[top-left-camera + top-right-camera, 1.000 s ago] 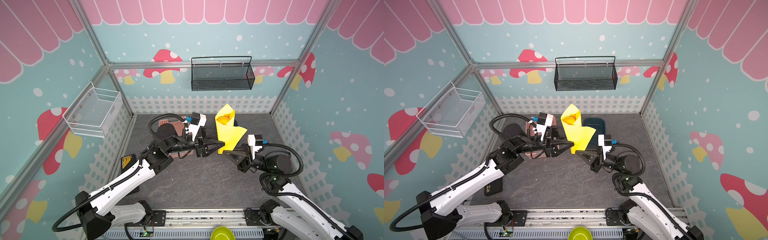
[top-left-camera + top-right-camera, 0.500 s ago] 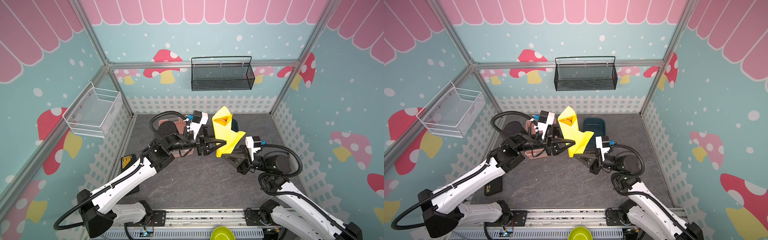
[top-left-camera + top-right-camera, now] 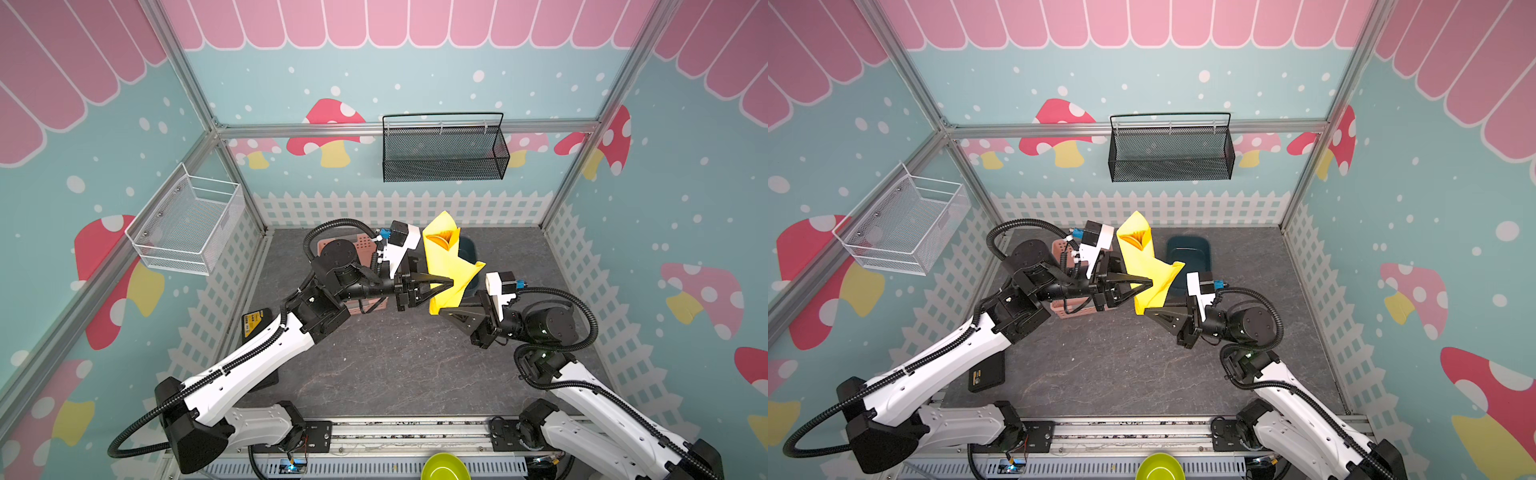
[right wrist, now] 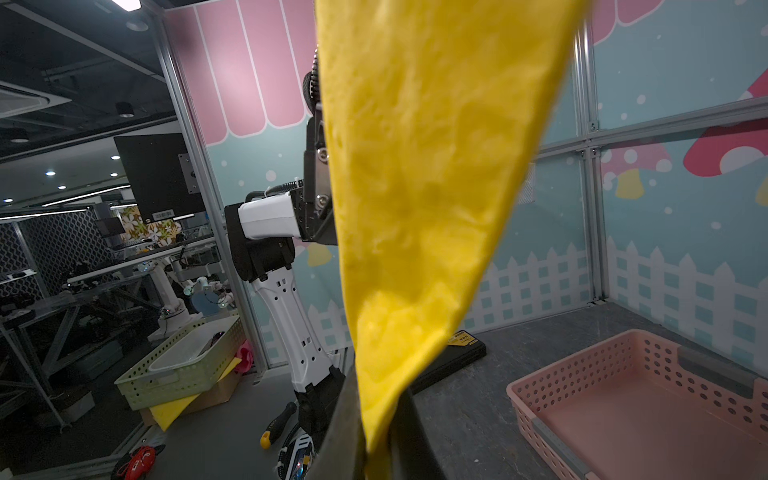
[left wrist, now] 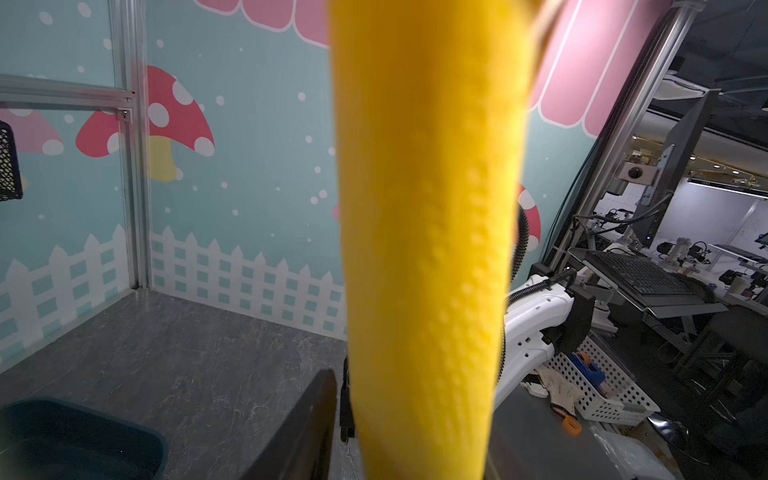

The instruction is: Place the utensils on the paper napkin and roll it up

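Yellow paper napkin [image 3: 448, 259], rolled, is standing upright at mid-frame in both top views, utensils [image 3: 438, 240] showing at its top. My right gripper [image 3: 441, 309] is pinching its lower tip; my left gripper [image 3: 451, 282] is straddling its middle from the left, clamped or not I cannot tell.

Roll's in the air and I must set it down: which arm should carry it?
Left, I'd say: the left tool brackets the paper napkin further up, while the right tool only pinches its bottom tip.

The napkin [image 3: 445, 259] stands raised between the left tool [image 3: 451, 282] and right tool [image 3: 441, 309], basket [image 3: 360, 242] left, tub [image 3: 468, 251] behind.
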